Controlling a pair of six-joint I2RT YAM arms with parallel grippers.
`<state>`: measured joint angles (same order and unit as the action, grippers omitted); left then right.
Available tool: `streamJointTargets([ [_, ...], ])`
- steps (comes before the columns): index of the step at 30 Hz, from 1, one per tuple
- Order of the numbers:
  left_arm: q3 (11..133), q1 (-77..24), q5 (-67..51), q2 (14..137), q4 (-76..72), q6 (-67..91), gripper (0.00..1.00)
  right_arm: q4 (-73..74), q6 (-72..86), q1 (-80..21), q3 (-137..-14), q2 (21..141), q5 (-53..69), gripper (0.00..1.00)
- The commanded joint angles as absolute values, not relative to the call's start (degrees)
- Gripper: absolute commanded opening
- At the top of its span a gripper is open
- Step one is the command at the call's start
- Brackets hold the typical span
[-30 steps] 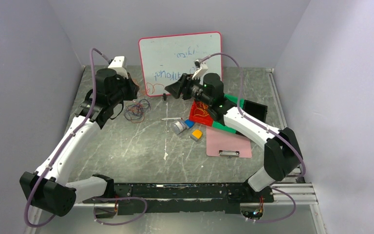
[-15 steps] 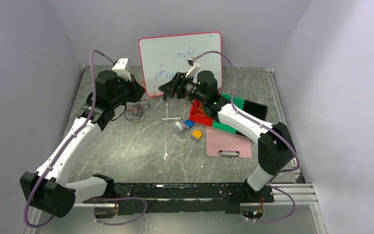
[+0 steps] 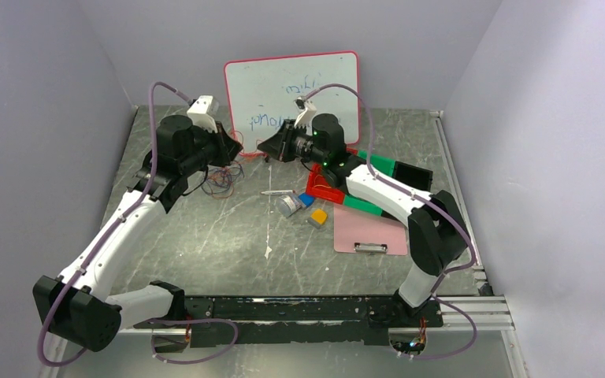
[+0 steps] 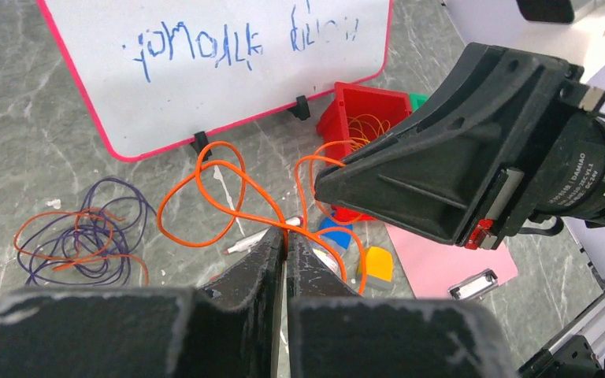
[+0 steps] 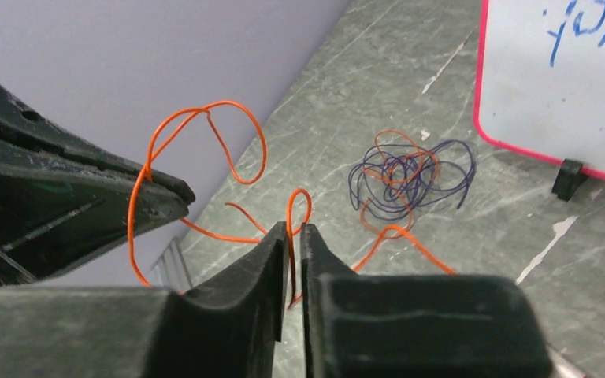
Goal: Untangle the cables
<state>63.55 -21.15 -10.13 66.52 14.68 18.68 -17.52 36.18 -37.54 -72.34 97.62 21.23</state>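
Left hand (image 3: 231, 146) and right hand (image 3: 265, 146), top view: both are raised above the far side of the counter (image 3: 205, 236), tips pointing at each other and close together, in front of the whiteboard (image 3: 291, 90). Both arms reach forward with forearms angled inward. Jaw positions, and any strand between the two hands, are too fine to read here. The tangle of cables (image 3: 219, 179) lies on the counter below the left hand, apart from it. A red bin (image 3: 321, 187) and a pink clipboard (image 3: 370, 232) lie beneath the right arm.

Left wrist view: the left hand (image 4: 285, 246) is clamped tight on an orange cable (image 4: 205, 197), which rises from the fingertips in open loops. One loop runs to the tip of the right hand (image 4: 319, 183), a black wedge entering from the right. The tangle, purple and orange, rests on the counter at left. A coil of yellowish cable (image 4: 365, 126) sits inside the red bin.

Right wrist view: the right hand (image 5: 290, 236) is closed to a narrow slit on the orange cable, with the strand running down between its fingers. The cable loops over the left hand's tip at left. The tangle lies beyond, near the whiteboard's foot.
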Motion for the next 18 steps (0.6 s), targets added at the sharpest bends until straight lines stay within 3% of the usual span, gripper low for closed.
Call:
streamJointTargets([
  [1,62.48,-21.56,-13.99,65.63,11.23,17.34,0.07,-17.39,34.77,-37.80,-72.82,95.01,19.10,0.07],
  [4,61.63,-21.62,-15.68,66.04,10.00,17.51,0.11,-15.89,32.25,-37.76,-72.36,92.25,15.05,0.00],
  [10,59.88,-21.62,-17.85,66.35,7.41,18.33,0.42,-11.03,26.95,-37.29,-71.73,86.14,4.45,0.00],
  [18,60.02,-21.62,-17.27,67.16,7.33,18.23,0.52,-6.24,20.62,-35.38,-69.93,79.03,-6.07,0.00],
])
